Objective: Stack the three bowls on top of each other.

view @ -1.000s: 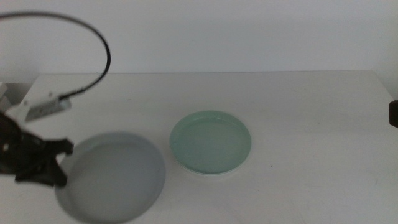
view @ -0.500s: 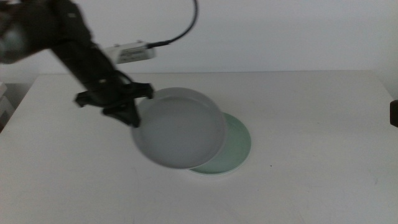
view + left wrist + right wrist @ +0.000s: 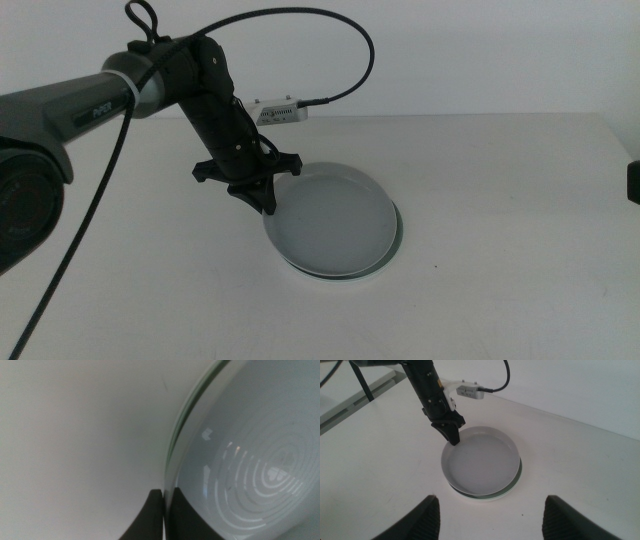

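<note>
Left arm: a dark jointed arm reaches in from the left side of the middle view, a black cable looping above it.
Left gripper [image 3: 262,196]: it is clamped on the far-left rim of the shallow round grey-blue bowl [image 3: 333,222]; in the left wrist view 1 dark jaw sits outside the rim and 1 inside it, pinching the edge.
Grey-blue bowl: it lies on top of the pale mint green round bowl [image 3: 397,232], near the middle of the white tabletop [image 3: 500,200].
Mint green bowl: only a thin crescent of its rim shows past the right and lower edge of the grey-blue bowl; the left wrist view shows the same green edge just under the grey-blue rim.
3rd bowl: under the green rim a thin white edge [image 3: 330,277] shows at the front of the stack; whether it is the white bowl cannot be told.
Right gripper [image 3: 490,510]: it hangs spread wide and grasps nothing, well apart from the stack, at the right side of the tabletop.
</note>
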{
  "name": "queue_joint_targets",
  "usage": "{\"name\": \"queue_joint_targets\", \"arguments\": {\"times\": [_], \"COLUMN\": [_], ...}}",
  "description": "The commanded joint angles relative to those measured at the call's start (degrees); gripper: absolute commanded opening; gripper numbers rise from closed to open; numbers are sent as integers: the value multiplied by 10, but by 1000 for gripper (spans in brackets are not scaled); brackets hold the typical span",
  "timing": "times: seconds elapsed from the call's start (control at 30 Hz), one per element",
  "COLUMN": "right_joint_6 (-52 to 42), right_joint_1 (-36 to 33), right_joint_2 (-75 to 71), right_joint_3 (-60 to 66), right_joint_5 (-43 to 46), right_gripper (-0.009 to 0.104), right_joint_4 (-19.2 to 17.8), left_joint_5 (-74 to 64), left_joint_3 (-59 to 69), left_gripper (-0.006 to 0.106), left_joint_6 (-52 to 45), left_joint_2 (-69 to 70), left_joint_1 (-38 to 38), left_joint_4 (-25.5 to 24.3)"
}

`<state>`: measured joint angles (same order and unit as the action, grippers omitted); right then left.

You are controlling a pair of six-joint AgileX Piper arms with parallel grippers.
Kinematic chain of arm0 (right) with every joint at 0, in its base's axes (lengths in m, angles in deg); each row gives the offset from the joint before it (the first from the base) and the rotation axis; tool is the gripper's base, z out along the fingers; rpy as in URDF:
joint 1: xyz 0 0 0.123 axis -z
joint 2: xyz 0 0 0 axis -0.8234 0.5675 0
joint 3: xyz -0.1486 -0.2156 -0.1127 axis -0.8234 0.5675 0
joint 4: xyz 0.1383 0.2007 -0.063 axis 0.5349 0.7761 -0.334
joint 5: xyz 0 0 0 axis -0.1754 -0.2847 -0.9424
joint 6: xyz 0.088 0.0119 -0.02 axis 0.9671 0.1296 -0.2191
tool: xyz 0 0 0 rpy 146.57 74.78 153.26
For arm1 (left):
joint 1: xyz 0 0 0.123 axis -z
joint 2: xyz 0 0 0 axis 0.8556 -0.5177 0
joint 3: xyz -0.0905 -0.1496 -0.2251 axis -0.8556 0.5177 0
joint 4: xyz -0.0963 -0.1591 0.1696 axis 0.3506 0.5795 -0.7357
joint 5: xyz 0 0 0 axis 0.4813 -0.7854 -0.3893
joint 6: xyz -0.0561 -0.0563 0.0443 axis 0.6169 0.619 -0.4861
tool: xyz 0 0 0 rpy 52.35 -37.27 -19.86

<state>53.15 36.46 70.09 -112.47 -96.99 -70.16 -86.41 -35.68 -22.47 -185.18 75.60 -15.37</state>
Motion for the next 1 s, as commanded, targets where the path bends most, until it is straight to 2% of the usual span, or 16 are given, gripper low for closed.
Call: {"name": "queue_joint_targets", "arguments": {"times": [0.0, 0.07, 0.1, 0.27, 0.3, 0.5, 0.7, 0.83, 0.97], "right_joint_6": [-3, -3, -3, -3, -3, -3, -3, -3, -3], "right_joint_1": [4, 4, 4, 4, 4, 4, 4, 4, 4], "right_joint_2": [1, 1, 1, 1, 1, 1, 1, 1, 1], "right_joint_3": [-12, -12, -12, -12, -12, -12, -12, -12, -12], "right_joint_5": [40, 40, 40, 40, 40, 40, 40, 40, 40], "right_gripper": [52, 52, 52, 52, 52, 52, 52, 52, 52], "right_joint_4": [5, 5, 5, 5, 5, 5, 5, 5, 5], "left_joint_5": [2, 2, 2, -25, -34, -96, -99, -99, -99], "left_joint_3": [-20, -20, -20, -20, -20, -20, -5, -3, -3], "left_gripper": [10, 23, 33, 96, 106, 105, 105, 105, 105], "left_joint_6": [-10, -21, -26, -33, -33, -22, -8, -9, -9], "left_joint_2": [36, 39, 42, 75, 87, 180, 284, 348, 397], "left_joint_1": [4, 5, 5, -2, -6, -44, -84, -87, -87], "left_joint_4": [20, 20, 20, -16, -24, -46, -67, -89, -89]}}
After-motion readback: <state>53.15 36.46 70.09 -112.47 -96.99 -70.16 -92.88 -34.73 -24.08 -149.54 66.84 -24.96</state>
